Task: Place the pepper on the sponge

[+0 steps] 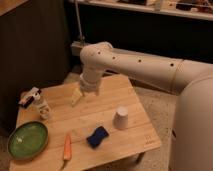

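Observation:
The orange pepper (pixel 67 147) lies on the wooden table (pixel 105 107) near its front edge, stem end toward me. The dark-blue sponge (pixel 97 137) rests just to its right, a small gap between them. My gripper (pixel 76 98) hangs above the middle-left of the table, well behind the pepper and sponge, pointing down and left. It is open and holds nothing. The white arm reaches in from the right.
A green bowl (pixel 27 140) sits at the table's front left. A small white bottle (pixel 42 107) and a black-and-white object (pixel 30 96) stand at the left edge. A white cup (pixel 121 118) stands upside down right of the sponge. Dark cabinets rise behind.

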Robot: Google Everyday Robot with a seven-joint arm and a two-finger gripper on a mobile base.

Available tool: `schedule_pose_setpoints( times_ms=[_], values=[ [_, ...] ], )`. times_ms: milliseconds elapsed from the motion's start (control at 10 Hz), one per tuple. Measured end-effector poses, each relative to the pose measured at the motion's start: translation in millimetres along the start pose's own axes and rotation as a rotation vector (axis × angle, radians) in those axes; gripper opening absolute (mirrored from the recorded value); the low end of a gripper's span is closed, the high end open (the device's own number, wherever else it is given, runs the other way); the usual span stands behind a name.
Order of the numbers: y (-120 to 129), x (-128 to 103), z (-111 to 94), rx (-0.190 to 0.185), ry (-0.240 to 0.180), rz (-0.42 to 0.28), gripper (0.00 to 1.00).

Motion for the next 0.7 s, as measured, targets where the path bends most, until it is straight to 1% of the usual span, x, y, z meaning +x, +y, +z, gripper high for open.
schedule_pose_setpoints(
  times_ms=[100, 300, 400, 600, 700],
  values=[
    [19.2, 8.7, -0.8, -0.004, 0.012, 0.007, 0.80],
    [52.9, 28.3, 3.4, -0.026, 0.032, 0.025, 0.80],
    [67.2, 40.4, 14.4, -0.045, 0.035, 0.046, 0.80],
    [74.4, 50.0, 37.4, -0.066, 0.022, 0.070, 0.80],
    [79.1, 52.5, 60.5, -0.054, 0.000, 0.075, 0.80]
  ],
)
